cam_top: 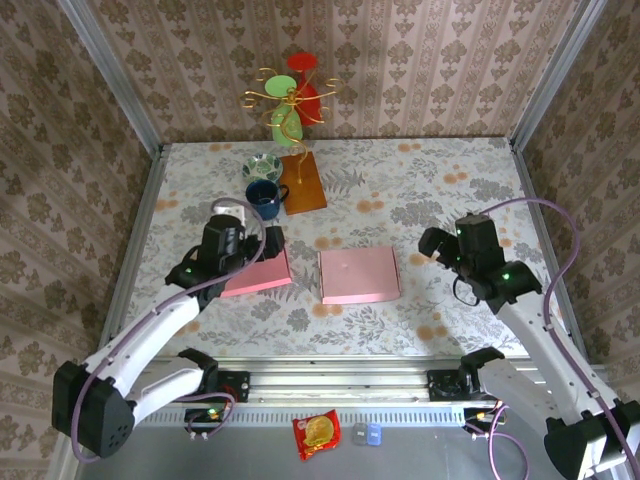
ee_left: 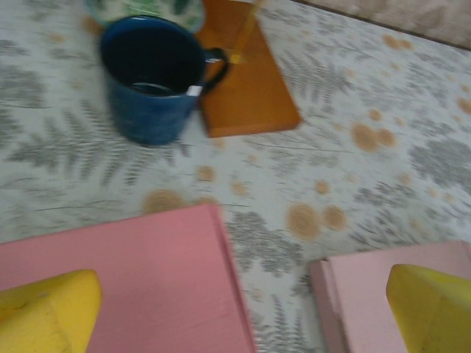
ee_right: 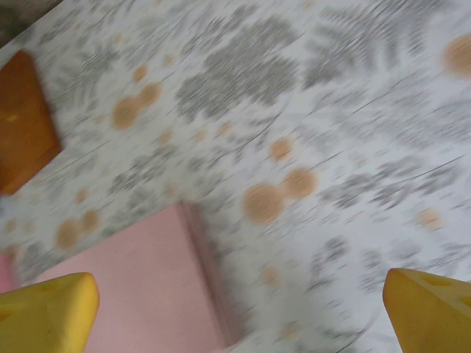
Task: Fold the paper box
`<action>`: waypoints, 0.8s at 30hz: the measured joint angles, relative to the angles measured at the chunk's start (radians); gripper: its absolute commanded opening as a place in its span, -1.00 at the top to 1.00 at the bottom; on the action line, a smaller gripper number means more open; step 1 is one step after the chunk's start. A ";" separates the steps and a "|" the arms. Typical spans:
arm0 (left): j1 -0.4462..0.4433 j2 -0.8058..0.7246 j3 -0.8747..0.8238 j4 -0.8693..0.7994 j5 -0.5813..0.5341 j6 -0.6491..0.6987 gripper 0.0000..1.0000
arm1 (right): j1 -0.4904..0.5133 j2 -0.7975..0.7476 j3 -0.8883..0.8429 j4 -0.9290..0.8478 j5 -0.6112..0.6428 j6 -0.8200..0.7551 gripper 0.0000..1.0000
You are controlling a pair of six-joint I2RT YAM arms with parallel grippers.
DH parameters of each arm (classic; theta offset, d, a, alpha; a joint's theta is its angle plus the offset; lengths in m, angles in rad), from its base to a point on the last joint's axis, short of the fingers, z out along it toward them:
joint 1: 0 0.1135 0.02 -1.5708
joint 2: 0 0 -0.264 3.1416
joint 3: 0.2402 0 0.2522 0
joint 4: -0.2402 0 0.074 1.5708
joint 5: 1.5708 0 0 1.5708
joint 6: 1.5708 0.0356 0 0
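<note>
Left gripper (ee_left: 243,312) is hovering open above the left pink sheet (cam_top: 262,272), right gripper (ee_right: 237,309) open right of the pink box (cam_top: 358,275); a skewed pinch could crease thin card.

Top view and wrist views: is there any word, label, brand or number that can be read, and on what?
No text can be read.
Packet: printed, too small to read.
Left box, right box, mug: no lettering seen.
</note>
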 measured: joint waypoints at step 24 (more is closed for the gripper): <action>0.151 -0.061 -0.122 -0.023 -0.427 0.041 -1.00 | -0.206 0.627 -0.322 1.234 0.019 -0.547 -1.00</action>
